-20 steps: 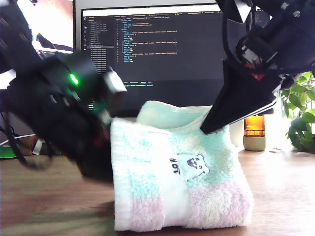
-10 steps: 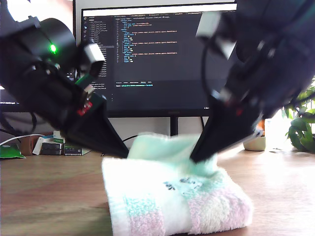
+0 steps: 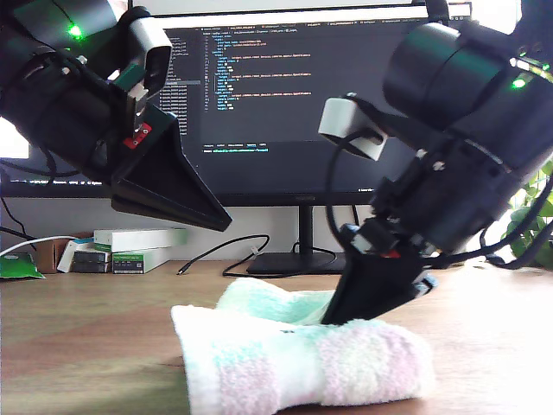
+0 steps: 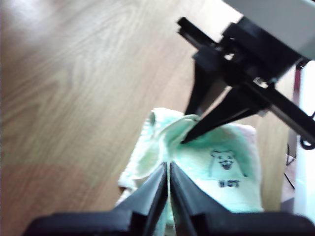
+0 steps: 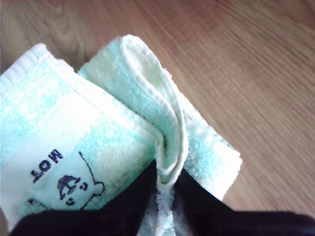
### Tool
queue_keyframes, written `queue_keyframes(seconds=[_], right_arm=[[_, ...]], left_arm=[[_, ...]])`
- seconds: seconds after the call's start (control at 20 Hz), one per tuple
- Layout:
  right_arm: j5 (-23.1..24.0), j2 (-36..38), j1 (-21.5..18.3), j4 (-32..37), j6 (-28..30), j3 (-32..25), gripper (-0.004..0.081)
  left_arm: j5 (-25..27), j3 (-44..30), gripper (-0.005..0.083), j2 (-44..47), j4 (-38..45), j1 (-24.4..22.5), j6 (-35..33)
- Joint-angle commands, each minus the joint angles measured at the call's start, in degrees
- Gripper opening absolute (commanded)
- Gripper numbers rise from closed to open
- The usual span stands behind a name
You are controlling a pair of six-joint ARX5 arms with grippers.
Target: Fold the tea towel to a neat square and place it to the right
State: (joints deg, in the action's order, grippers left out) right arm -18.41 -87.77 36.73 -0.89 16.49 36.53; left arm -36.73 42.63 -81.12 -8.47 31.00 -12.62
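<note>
Wooden surface (image 3: 78,346); code-filled monitor (image 3: 276,95) behind. Tea towel (image 3: 294,363): bear print, "HOT". My first gripper (image 4: 169,184) jaws together, raised; my second gripper (image 5: 165,179) jaws clamped on towel fold.

Your exterior view sits low at table level, close in, facing the monitor (image 3: 285,95). Both wrist views look steeply down; all three share the tea towel (image 3: 294,363).

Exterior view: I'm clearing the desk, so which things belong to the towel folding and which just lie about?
Job: tea towel, my second gripper pinching its fold, my first gripper raised above.
Lying about: monitor, white and green boxes, cable.
</note>
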Motion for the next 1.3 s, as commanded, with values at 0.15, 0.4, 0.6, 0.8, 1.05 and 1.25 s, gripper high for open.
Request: queue_keyframes(seconds=[0.15,0.4,0.6,0.8,1.05,1.25], right_arm=[[3.8,-1.6,-0.1,0.2,-0.1,0.5,0.0181],[4.0,-1.6,-0.1,-2.2,0.0,4.9,0.0215],[4.4,-1.6,-0.1,-7.9,0.1,10.4,0.0225],[8.1,-1.6,-0.3,-12.8,1.3,15.0,0.0236],[8.5,-1.6,-1.9,-15.3,1.7,17.2,0.0293],[5.9,-1.2,-2.0,-20.1,2.3,17.7,0.0292]], left_arm=[[-0.4,-0.6,-0.0021,-0.5,-0.7,0.1,-0.9],[-0.4,-0.6,-0.0021,-0.5,-0.7,0.1,-0.9],[-0.4,-0.6,-0.0021,-0.5,-0.7,0.1,-1.0],[-0.4,-0.6,-0.0021,-0.5,-1.0,0.1,-1.0],[-0.6,-0.6,-0.0021,-0.5,-2.6,0.1,-1.3],[-1.4,-0.6,-0.0021,-0.5,-5.4,0.1,-1.4]])
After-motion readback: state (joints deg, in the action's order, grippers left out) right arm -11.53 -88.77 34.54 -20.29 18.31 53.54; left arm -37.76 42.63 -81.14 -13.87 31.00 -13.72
